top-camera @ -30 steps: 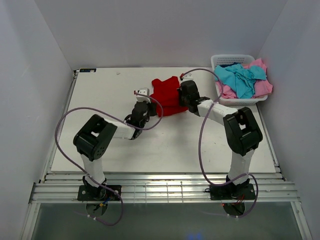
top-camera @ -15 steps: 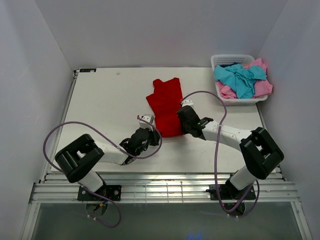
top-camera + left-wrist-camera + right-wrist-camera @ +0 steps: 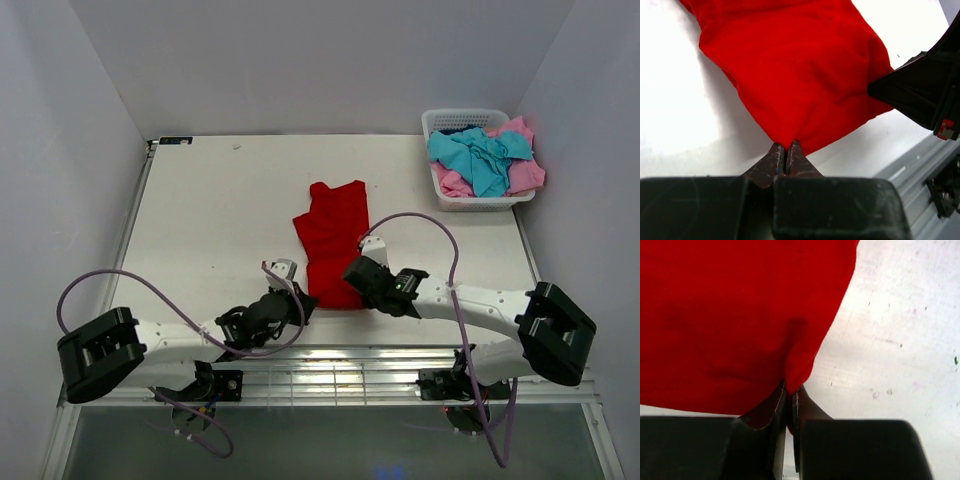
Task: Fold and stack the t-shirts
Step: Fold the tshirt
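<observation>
Progress early: left tool (image 3: 786, 151), right tool (image 3: 790, 390) pinched tight on red t-shirt (image 3: 333, 235) hem; turquoise t-shirt (image 3: 478, 158), pink t-shirt (image 3: 526, 176) unfolded in 2 o'clock basket (image 3: 480, 203).

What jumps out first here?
A red shirt laid out long in the middle of the table, with the left gripper and right gripper both shut on its near hem. In the far right corner a basket is heaped with turquoise cloth and pink cloth.
</observation>
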Robot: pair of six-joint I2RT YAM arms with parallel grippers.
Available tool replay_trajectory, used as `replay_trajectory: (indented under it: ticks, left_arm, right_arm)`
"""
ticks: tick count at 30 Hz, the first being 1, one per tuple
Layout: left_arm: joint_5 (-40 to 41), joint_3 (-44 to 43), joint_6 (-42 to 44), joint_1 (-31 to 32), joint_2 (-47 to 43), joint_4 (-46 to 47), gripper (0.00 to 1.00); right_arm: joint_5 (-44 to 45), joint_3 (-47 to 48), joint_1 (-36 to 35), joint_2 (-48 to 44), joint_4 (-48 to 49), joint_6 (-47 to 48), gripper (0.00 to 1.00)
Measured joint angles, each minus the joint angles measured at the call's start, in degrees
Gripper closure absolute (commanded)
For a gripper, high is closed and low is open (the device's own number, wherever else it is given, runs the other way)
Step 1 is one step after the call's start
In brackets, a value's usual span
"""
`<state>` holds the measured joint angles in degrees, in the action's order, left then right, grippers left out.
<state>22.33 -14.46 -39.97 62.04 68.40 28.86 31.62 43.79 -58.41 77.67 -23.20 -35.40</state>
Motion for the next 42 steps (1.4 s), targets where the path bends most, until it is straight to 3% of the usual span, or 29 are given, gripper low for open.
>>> replay_trajectory:
  ticks: [6,10,15,19,24,29,42]
  left_arm:
    - [8.9,1.4,-7.4,12.9,-7.9,-10.6,1.0]
    - [15.1,0.4,-15.0,22.2,-6.8,-19.2,1.0]
    - [24.4,-7.7,-26.0,35.2,-0.3,-34.4,1.0]
    - [31.9,-19.5,-35.1,40.4,4.6,-49.5,1.0]
    - [39.4,-29.2,-41.7,42.7,5.2,-61.3,1.0]
    - [45.3,-30.1,-44.5,42.9,1.2,-67.9,1.0]
    - [58.3,-28.9,-47.7,43.0,-2.0,-71.0,1.0]
  right_arm:
    - [3.5,-0.4,-11.2,-3.6,-9.7,-10.7,0.92]
    - [4.9,-0.3,-20.2,-3.7,-16.7,-19.6,0.92]
    - [7.7,7.1,-30.9,1.4,-31.1,-32.6,0.92]
    - [10.9,16.9,-35.1,5.1,-41.5,-39.8,0.92]
    - [15.1,22.8,-37.0,5.4,-46.8,-43.2,0.92]
    - [18.0,22.9,-37.6,4.9,-48.7,-45.5,0.92]
    - [29.1,19.0,-37.7,0.1,-49.5,-55.2,0.92]
